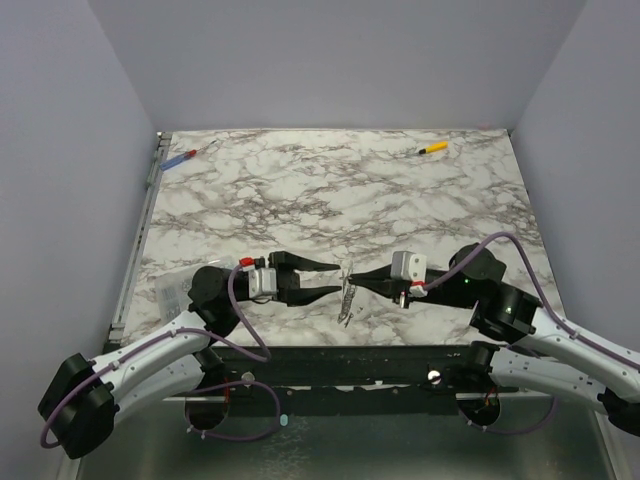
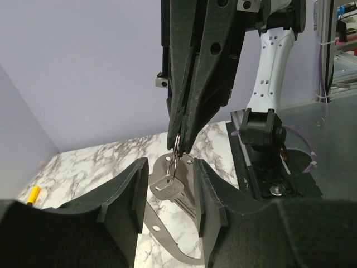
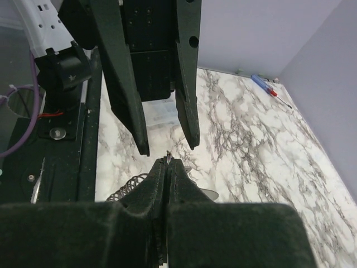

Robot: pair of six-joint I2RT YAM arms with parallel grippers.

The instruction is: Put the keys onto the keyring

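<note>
Right gripper (image 1: pixel 358 280): fingers pressed tight together, pinching the keyring (image 2: pixel 176 143) at their very tips.
Keyring: being held above the table (image 1: pixel 300 190), near its front edge, between the two grippers.
Keys (image 2: pixel 172 188): hanging from the ring in a pale cluster, lower ends pointing down toward the marble.
Left gripper (image 2: pixel 170 170): fingers (image 2: pixel 125 206) standing spread, one on each side of the keys; cannot tell whether they are touching.
Far edge: yellow tool (image 1: pixel 432 149) lying at right, blue-and-red tool (image 1: pixel 180 159) lying in the left corner.
</note>
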